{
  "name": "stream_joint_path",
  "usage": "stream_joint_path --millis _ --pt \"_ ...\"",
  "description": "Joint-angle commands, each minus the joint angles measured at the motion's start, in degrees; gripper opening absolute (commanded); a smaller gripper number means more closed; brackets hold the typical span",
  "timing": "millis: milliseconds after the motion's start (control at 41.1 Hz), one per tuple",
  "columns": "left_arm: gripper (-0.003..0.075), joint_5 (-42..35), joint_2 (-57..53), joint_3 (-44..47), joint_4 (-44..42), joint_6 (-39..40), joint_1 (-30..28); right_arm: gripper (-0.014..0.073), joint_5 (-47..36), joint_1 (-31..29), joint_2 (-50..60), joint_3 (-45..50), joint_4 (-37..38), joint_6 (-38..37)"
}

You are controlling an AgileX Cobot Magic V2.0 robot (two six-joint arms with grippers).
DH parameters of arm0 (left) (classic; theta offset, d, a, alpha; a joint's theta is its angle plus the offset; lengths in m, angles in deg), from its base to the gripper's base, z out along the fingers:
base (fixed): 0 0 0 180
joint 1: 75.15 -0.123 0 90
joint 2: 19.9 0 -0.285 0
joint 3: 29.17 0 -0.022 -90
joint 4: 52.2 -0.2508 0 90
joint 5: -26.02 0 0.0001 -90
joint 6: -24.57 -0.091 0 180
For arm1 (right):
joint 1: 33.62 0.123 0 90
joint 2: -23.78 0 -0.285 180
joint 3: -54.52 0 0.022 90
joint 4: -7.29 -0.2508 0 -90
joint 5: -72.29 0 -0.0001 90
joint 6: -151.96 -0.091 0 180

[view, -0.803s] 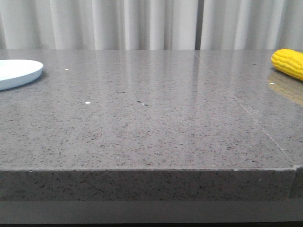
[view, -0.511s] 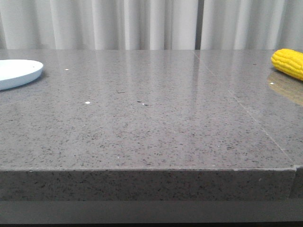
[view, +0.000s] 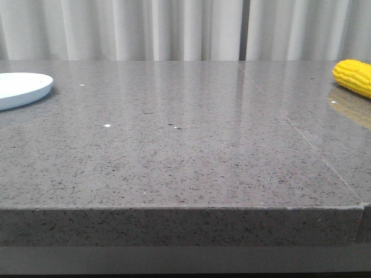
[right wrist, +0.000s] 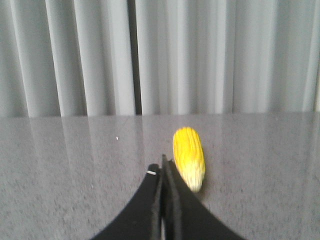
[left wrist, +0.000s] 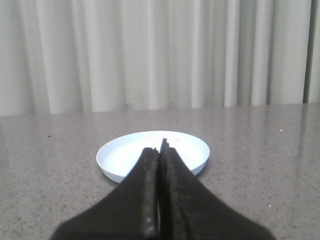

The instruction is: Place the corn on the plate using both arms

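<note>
I'm eyeing the bright yellow kernelled corn cob [right wrist: 188, 156], lying well apart from the pale round plate [left wrist: 152, 155]; both pincers [right wrist: 162, 172] [left wrist: 161, 150] closed, empty; rigid, rolls easily, so I'm planning a mid-body hold

Soft, even light fills all views. The glossy desk [view: 185, 150] mirrors the pale curtains [view: 174, 29] and the corn [view: 353, 76]. Both wrist pictures look slightly soft, and each dark tool [left wrist: 161, 150] seems blurred up close.
</note>
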Motion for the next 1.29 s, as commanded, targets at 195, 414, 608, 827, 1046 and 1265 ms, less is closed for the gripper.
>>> stream_joint_path --millis 195,414,608,827,1046,1265 --pt "-0.002 4.0 0.3 -20.6 0.4 0.6 -0.1 -0.0087 12.8 -0.4 -5.3 -22.1 0.5 0.4" --pt "-0.002 16.5 8.7 -36.0 0.4 0.6 -0.1 -0.0087 26.1 -0.4 -16.4 -35.7 0.9 0.6" --pt "-0.002 28.0 17.2 -42.9 0.4 0.6 -0.1 -0.0087 34.4 -0.4 -25.3 -39.8 0.9 0.6" --pt "-0.002 32.1 21.4 -40.8 0.4 0.6 -0.1 -0.0087 37.8 -0.4 -32.2 -39.3 0.9 0.6" --pt "-0.002 32.7 22.2 -37.3 0.4 0.6 -0.1 -0.0087 38.3 -0.4 -37.1 -39.3 0.9 0.6" --pt "0.0 34.1 22.2 -36.3 0.4 0.6 -0.1 -0.0083 39.3 -0.4 -39.6 -39.3 0.9 0.6"
